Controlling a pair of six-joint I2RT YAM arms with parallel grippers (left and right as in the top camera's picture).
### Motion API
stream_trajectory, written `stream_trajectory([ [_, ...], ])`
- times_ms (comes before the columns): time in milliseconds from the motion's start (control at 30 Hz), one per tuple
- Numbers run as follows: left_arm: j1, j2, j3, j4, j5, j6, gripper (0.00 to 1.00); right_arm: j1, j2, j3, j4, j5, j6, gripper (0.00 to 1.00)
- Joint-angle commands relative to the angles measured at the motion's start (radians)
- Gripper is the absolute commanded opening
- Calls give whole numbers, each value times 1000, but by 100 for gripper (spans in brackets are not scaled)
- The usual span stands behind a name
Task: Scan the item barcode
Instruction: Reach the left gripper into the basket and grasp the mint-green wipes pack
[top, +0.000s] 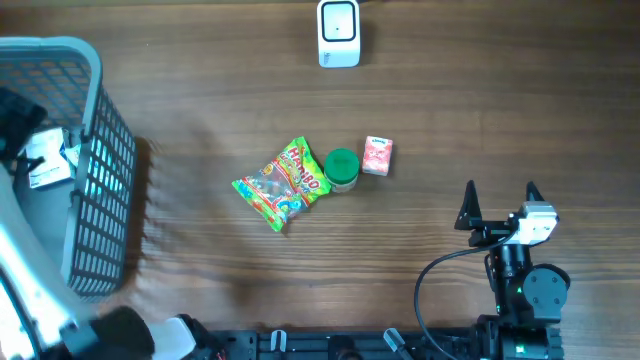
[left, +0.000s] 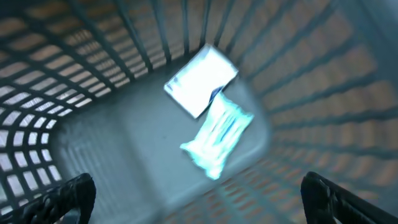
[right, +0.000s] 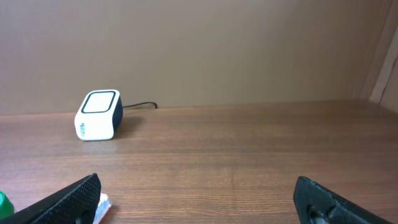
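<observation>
Three items lie mid-table: a Haribo candy bag (top: 285, 183), a green-lidded jar (top: 342, 169) and a small pink box (top: 378, 156). The white barcode scanner (top: 339, 33) stands at the far edge and also shows in the right wrist view as the scanner (right: 98, 115). My left gripper (left: 199, 199) hangs open over the grey basket (top: 95, 90), above a white packet (left: 200, 79) and a pale blue packet (left: 219, 134); it holds nothing. My right gripper (top: 500, 195) rests open near the front right, to the right of the items, with bare table between its fingers.
The mesh basket (left: 74, 74) fills the left edge of the table, and my left arm (top: 25, 270) reaches over it. The left wrist view is blurred. The scanner's cable (right: 140, 106) runs along the back wall.
</observation>
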Motion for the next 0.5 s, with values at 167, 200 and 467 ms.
stream_trajectory([
  [167, 8, 209, -136, 39, 94, 241, 100, 3, -5, -1, 2, 9, 12, 100],
  [200, 8, 230, -161, 61, 94, 241, 100, 3, -5, -1, 2, 9, 12, 100],
  [467, 14, 293, -354, 346, 166, 241, 100, 3, -5, -1, 2, 9, 12, 100],
])
